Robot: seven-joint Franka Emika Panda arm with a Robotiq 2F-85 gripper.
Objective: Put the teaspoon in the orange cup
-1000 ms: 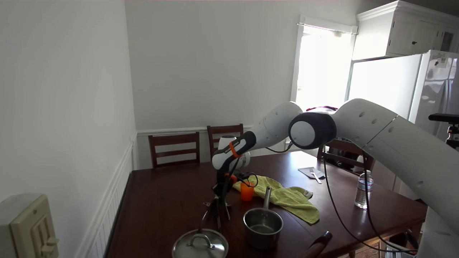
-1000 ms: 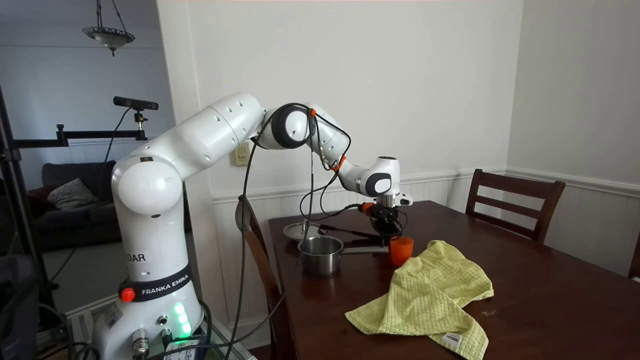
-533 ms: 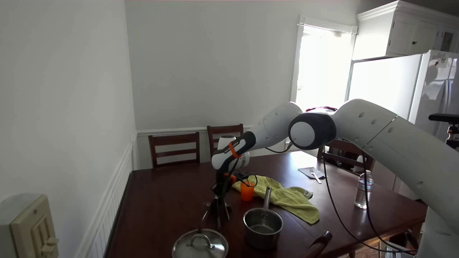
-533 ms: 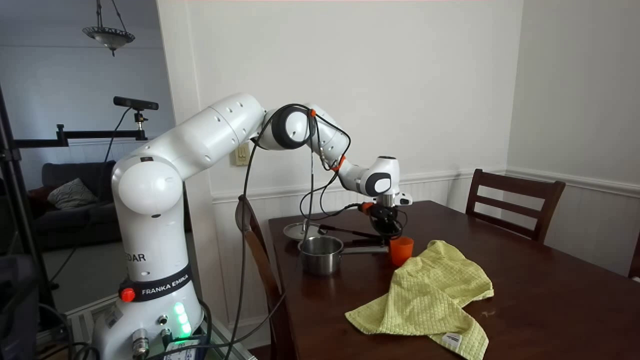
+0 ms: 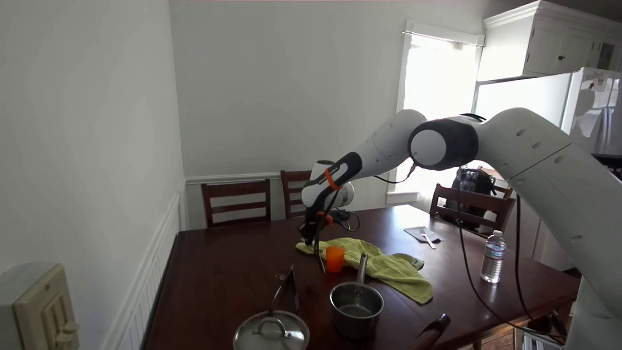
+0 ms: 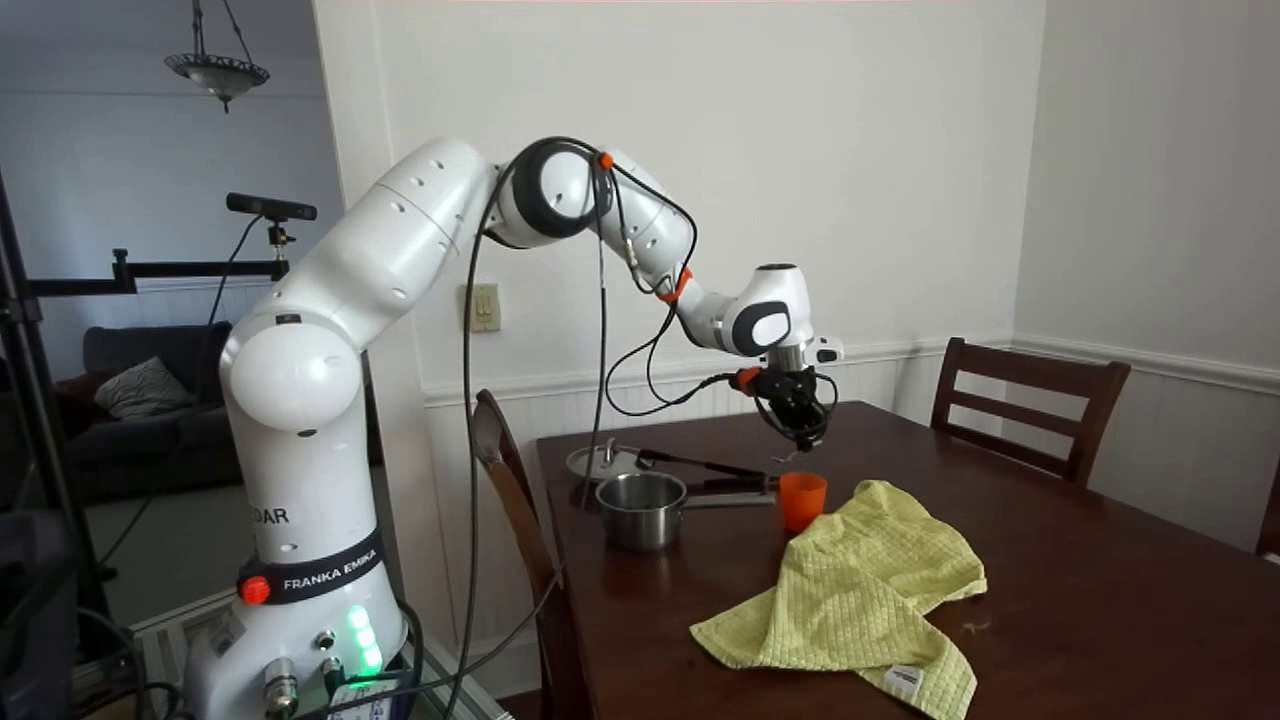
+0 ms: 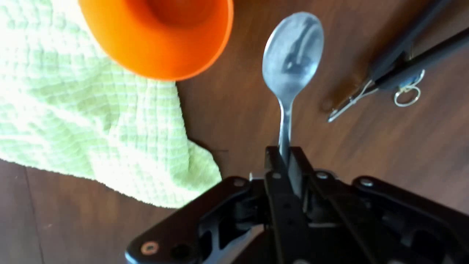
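Observation:
My gripper (image 7: 284, 156) is shut on the handle of the metal teaspoon (image 7: 293, 55) in the wrist view. The spoon's bowl points away from the fingers, over the bare wood. The orange cup (image 7: 172, 47) is left of the spoon bowl in the wrist view, apart from it, its mouth open to the camera. The cup stands upright on the table in both exterior views (image 5: 335, 260) (image 6: 803, 503). My gripper (image 6: 805, 440) hangs above the table, a little above and behind the cup there. The spoon is too small to make out clearly in the exterior views.
A yellow-green cloth (image 6: 860, 590) lies beside the cup. A grey metal pot (image 5: 356, 308) with its handle towards the cup and a lid (image 5: 271, 333) stand nearby. A dark long-handled tool (image 7: 410, 66) lies right of the spoon. A water bottle (image 5: 493, 257) stands farther off.
The arm and gripper have risen from low near the table beside the cup and shifted slightly away from the robot's base. The cup, pot and cloth have not moved.

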